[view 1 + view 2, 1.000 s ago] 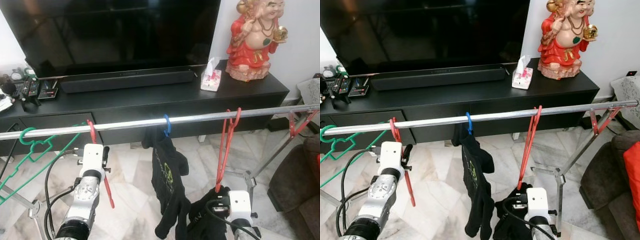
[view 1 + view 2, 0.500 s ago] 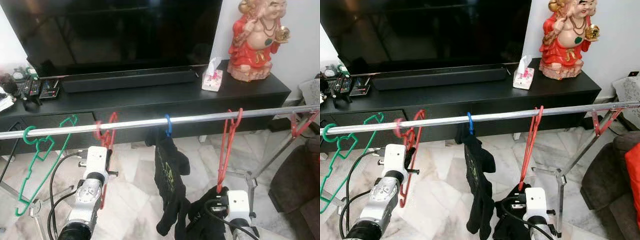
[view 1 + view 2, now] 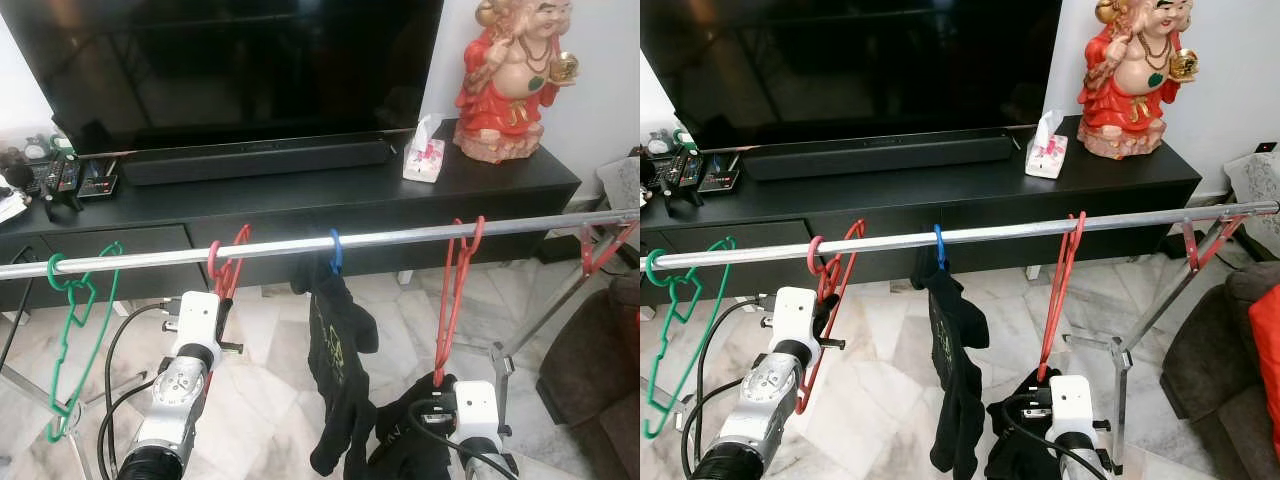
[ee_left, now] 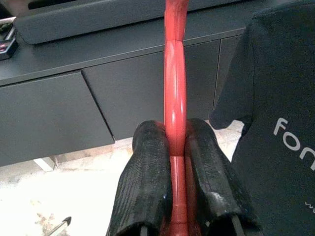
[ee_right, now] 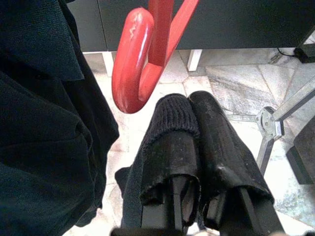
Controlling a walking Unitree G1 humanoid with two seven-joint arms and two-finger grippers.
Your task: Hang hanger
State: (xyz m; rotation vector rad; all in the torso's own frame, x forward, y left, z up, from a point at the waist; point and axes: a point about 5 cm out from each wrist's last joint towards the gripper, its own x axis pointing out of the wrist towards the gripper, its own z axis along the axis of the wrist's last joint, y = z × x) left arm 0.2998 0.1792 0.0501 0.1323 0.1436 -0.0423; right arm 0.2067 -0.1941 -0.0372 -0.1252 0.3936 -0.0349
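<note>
Lower left of the frame: the left hand (image 3: 222, 300) clenches a red plastic hanger (image 3: 226, 272), its hook looped over the chrome rail (image 3: 300, 244), apparently seated. To finish cleanly, the fingers (image 4: 147, 172) should part only once the hook bears fully on the smooth round bar, then draw down and away from the black T-shirt (image 3: 340, 340) hanging beside it. Lower right, the right hand (image 5: 189, 110) is pressed shut on dark cloth (image 5: 54, 147), just under a second glossy red hanger (image 3: 452, 290). A thin green hanger (image 3: 75, 320) dangles at far left.
</note>
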